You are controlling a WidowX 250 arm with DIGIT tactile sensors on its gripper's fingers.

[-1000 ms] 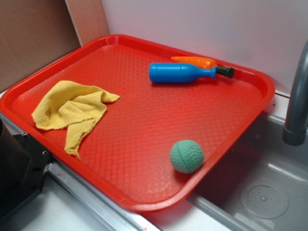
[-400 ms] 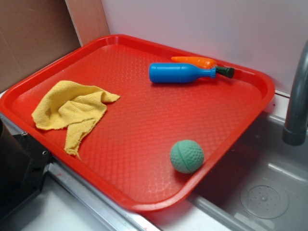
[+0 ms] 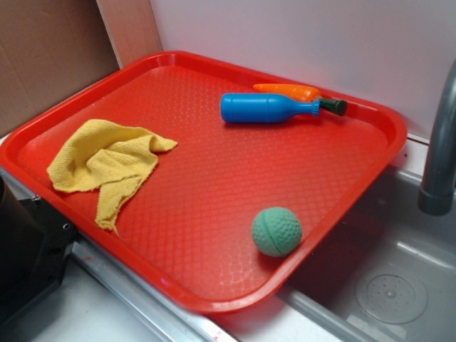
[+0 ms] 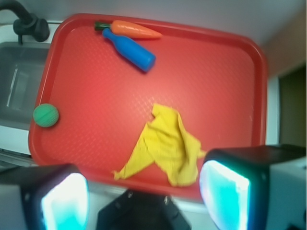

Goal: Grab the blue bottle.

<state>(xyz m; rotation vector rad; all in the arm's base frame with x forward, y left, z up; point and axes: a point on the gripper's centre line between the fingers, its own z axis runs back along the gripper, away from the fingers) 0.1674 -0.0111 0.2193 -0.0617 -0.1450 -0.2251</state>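
The blue bottle (image 3: 267, 107) lies on its side near the far edge of the red tray (image 3: 214, 299), neck pointing right. In the wrist view the blue bottle (image 4: 130, 49) is at the top, far from my gripper (image 4: 144, 196). My gripper is open, its two pale pads wide apart, with nothing between them. It hovers over the tray's near edge, by the yellow cloth. In the exterior view the gripper itself does not show.
An orange toy carrot (image 3: 292, 91) with a green end lies touching the bottle's far side. A yellow cloth (image 3: 107, 165) is crumpled at the tray's left. A green ball (image 3: 276, 231) sits near the front right. A sink (image 3: 392, 285) and faucet (image 3: 440, 157) are to the right.
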